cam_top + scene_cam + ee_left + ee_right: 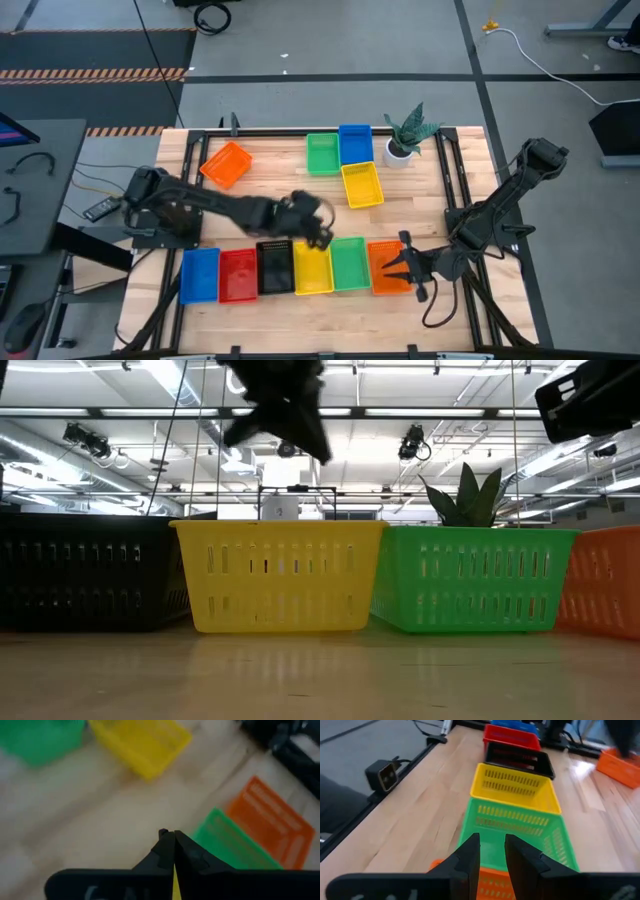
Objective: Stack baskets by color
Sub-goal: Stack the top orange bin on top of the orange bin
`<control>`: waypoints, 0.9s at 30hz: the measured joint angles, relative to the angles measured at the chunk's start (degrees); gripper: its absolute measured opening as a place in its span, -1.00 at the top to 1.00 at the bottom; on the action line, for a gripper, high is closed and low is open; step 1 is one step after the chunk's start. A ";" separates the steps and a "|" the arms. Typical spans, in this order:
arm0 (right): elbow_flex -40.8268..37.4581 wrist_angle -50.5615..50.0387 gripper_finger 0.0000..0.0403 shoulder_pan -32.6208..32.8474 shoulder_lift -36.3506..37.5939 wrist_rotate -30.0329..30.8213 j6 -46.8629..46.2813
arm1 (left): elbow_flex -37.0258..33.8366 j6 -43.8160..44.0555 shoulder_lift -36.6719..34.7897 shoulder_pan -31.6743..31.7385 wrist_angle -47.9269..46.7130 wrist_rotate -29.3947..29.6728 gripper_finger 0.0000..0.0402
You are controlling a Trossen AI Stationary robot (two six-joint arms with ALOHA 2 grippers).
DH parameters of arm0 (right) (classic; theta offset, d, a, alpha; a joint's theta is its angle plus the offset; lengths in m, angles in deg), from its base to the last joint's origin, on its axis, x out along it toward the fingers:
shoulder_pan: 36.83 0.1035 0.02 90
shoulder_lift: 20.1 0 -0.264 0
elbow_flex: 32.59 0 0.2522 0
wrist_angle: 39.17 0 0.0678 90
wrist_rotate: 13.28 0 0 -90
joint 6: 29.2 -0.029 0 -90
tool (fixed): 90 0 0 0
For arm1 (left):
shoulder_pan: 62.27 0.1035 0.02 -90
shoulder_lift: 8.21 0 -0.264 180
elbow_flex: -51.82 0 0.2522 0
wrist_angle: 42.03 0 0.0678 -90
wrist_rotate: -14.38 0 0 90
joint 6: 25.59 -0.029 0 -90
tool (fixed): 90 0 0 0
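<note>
A pale wooden worktop [270,200] stood on a grey floor. From above, six baskets lay in a near row: blue [200,274], red [238,274], black [274,268], yellow [312,267], green [349,264] and orange [386,268]. Farther back lay loose baskets, an orange one [226,164], a green one [322,154], a blue one [355,144] and a yellow one [362,185], beside a potted plant [408,135]. The left pincer [318,232] hung over the row's yellow basket; the right pincer [403,265] was at the orange one. At table height, the row's baskets looked single. The left wrist view showed its fingers together, empty. The right wrist view showed its fingers apart, empty. Judging by this, most stacking remained.
</note>
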 joint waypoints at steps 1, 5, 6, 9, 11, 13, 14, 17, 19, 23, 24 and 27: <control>-0.48 1.14 0.52 0.00 0.02 -0.54 1.13 | -0.04 -3.20 0.25 1.48 2.01 -0.09 0.94; -5.28 11.39 0.52 0.02 -0.09 -3.06 4.72 | -0.02 -12.57 1.21 6.58 10.42 -0.26 0.81; -6.90 15.05 0.52 0.00 -0.17 -3.50 5.00 | -0.02 -13.63 1.19 7.78 11.84 -0.58 0.77; -11.18 22.77 0.52 -0.10 -0.04 -2.81 4.80 | 0.07 -15.28 1.00 10.86 9.54 -1.81 0.65; -13.10 25.15 0.53 -0.14 0.71 0.71 3.28 | 0.00 -15.89 0.50 12.33 5.49 -2.13 0.57; -13.62 24.92 0.54 -0.35 1.36 5.28 1.61 | 0.02 -15.90 -0.14 13.62 -0.89 -1.96 0.51; -13.88 24.39 0.55 -0.40 1.97 7.70 1.21 | 0.02 -15.44 -0.31 14.24 -5.21 -1.58 0.48; -13.81 24.21 0.58 -1.07 2.62 12.93 -0.16 | -0.02 -9.83 -0.21 15.35 -19.93 1.20 0.42; -13.81 24.55 0.60 -2.09 3.13 14.44 -0.41 | -0.02 -5.50 -0.21 16.02 -28.55 2.18 0.38; -13.82 23.38 0.70 -5.10 3.93 13.32 -3.24 | -1.62 -2.58 -0.93 17.02 -35.53 2.57 0.31; -13.79 22.72 0.73 -5.74 3.93 12.36 -3.68 | -2.84 -2.44 -1.79 17.39 -35.70 2.32 0.29; -13.82 20.98 0.81 -6.98 3.87 7.82 -4.79 | -8.00 -1.06 -5.09 19.76 -34.99 1.40 0.21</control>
